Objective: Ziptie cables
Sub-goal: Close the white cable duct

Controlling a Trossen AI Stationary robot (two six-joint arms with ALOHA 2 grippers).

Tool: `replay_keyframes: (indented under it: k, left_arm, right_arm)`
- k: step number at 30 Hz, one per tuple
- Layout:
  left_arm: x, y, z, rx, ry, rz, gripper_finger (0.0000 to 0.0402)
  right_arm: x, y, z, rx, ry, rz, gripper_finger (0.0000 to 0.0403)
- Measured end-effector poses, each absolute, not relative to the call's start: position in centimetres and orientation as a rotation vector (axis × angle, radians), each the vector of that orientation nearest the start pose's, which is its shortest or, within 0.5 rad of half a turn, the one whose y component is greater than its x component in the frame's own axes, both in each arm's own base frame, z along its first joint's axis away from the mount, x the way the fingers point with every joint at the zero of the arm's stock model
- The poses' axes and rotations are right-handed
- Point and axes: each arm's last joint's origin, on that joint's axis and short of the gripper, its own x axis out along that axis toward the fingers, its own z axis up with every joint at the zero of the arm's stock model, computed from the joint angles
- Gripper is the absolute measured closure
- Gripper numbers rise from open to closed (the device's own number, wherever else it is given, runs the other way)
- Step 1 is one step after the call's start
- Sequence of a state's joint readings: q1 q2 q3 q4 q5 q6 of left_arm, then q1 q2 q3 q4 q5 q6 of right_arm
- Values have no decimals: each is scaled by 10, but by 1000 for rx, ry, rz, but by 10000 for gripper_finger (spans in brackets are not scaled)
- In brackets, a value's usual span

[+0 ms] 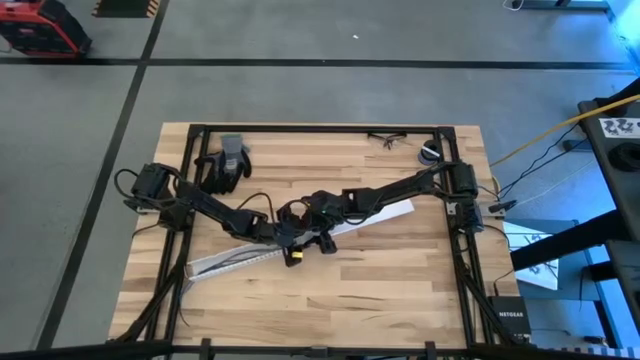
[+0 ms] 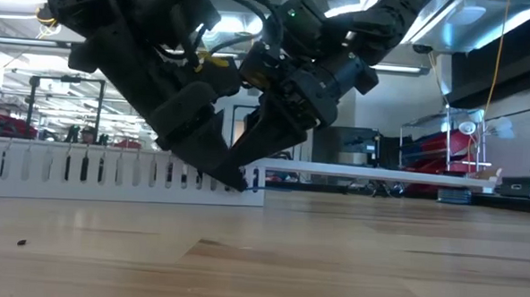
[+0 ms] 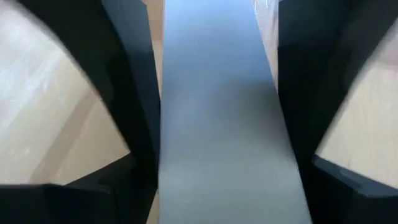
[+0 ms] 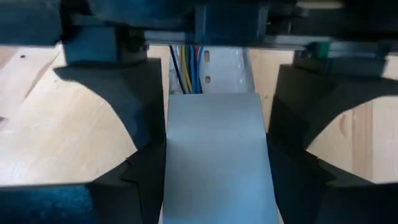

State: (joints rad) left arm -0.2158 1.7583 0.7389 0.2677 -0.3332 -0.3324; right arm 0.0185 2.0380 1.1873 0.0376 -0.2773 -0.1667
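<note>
A long white slotted channel point(image 1: 240, 258) lies slantwise across the middle of the table, with a flat grey-white cover strip point(image 4: 214, 155) at its right end. The cables point(image 4: 186, 68), thin coloured and black wires, lie inside the channel where the strip ends. My two grippers meet over the channel's right end. My right gripper point(image 4: 217, 93) point(image 1: 312, 228) is shut on the strip. My left gripper point(image 3: 214, 37) point(image 1: 288, 238) is open, with one finger on each side of the same strip point(image 3: 217, 124). I cannot tell whether it touches the strip. My right gripper pinches the cover strip by its two long edges point(image 4: 168, 155), one finger on each edge. It slants down from the table's right side and points along the channel. The strip sticks out, clear of the table, past the right end of the channel, which rests on the table.
Black gloves point(image 1: 225, 162) lie at the far left. Glasses point(image 1: 386, 139) and a small roll point(image 1: 430, 152) lie at the far right. A small yellow band point(image 1: 293, 258) sits on the near side of one of my grippers. Bare wood point(image 1: 380, 290) fills the near right.
</note>
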Motion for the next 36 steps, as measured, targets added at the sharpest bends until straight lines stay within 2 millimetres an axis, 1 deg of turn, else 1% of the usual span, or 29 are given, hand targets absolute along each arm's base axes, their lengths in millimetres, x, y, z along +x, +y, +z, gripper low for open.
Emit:
replay_keyframes:
  k: [3, 6, 10, 12, 15, 17, 20, 22, 25, 27, 29, 32, 34, 36]
  left_arm:
    - [310, -60, 131, -106, 705, 224, 96]
    - [306, -63, 144, -93, 745, 222, 94]
    - [296, -68, 164, -126, 786, 240, 94]
    - [288, -73, 168, -156, 824, 256, 94]
    - [277, -81, 164, -178, 903, 274, 94]
    - [273, -87, 162, -179, 924, 271, 94]
    - [273, -93, 158, -161, 920, 279, 94]
    - [273, -95, 156, -143, 893, 314, 94]
    - [278, -95, 154, -133, 860, 329, 94]
    - [281, -94, 149, -131, 859, 332, 97]
    - [283, -94, 142, -121, 878, 340, 108]
    - [285, -93, 135, -118, 889, 345, 142]
    - [285, -93, 134, -120, 893, 340, 164]
    - [285, -93, 134, -120, 891, 340, 179]
  right_arm:
    - [411, 16, 125, -52, 784, 344, 180]
    - [411, 16, 125, -53, 781, 342, 180]
    - [411, 16, 125, -57, 785, 339, 180]
    - [411, 15, 124, -59, 789, 334, 180]
    - [411, 16, 124, -59, 789, 335, 180]
    - [411, 16, 124, -59, 789, 334, 180]
    - [411, 16, 124, -59, 789, 335, 180]
    - [411, 16, 124, -58, 789, 335, 180]
    - [411, 16, 124, -58, 789, 335, 180]
    - [411, 16, 124, -58, 789, 336, 180]
    - [410, 16, 124, -58, 789, 335, 180]
    - [411, 16, 124, -59, 786, 336, 180]
    - [411, 16, 124, -57, 777, 334, 180]
    - [412, 16, 125, -53, 760, 346, 180]
